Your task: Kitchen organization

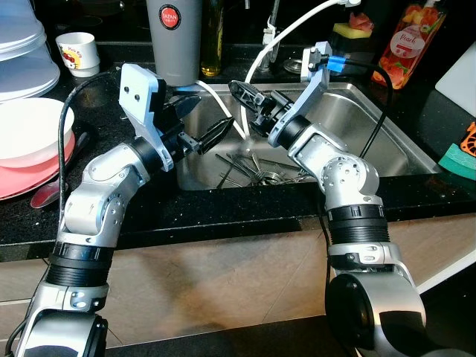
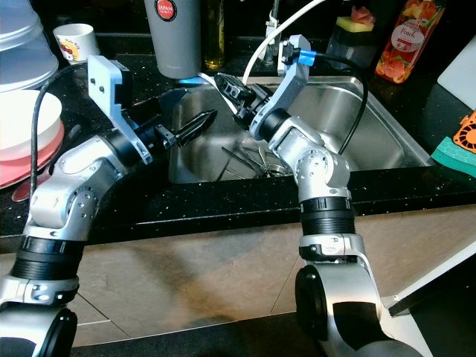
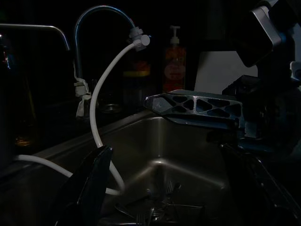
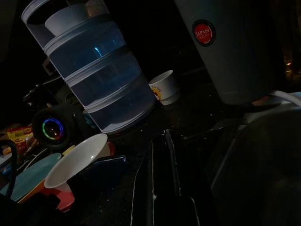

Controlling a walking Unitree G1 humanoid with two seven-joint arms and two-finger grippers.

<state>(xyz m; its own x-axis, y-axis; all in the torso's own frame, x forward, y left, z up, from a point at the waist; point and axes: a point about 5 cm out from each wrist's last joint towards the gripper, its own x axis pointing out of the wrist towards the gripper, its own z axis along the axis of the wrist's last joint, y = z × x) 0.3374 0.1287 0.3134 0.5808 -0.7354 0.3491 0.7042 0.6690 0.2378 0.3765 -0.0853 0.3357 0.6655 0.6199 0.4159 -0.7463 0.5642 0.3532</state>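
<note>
Countertop (image 1: 223,212) of black speckled stone runs along the near edge, with a stainless sink (image 1: 387,141) sunk into it. Both silver arms reach over that edge and meet above the basin. The left gripper (image 1: 217,132) hovers over the sink's left side, its black fingers spread apart and holding nothing. The right gripper (image 1: 248,97) faces it from just beside, above the middle of the basin; its fingers appear nearly together, but I cannot tell for sure. Loose cutlery (image 1: 253,169), forks among it, lies in a tangle on the sink bottom near the drain, below both grippers. A white hose (image 1: 256,59) loops down from the faucet into the basin, passing between the two grippers. On the counter to the left sits a white bowl (image 1: 30,130) on pink plates (image 1: 33,178). Farther back stand a grey thermos (image 1: 173,37), a small printed cup (image 1: 76,52), and a red soap bottle (image 1: 410,41).
</note>
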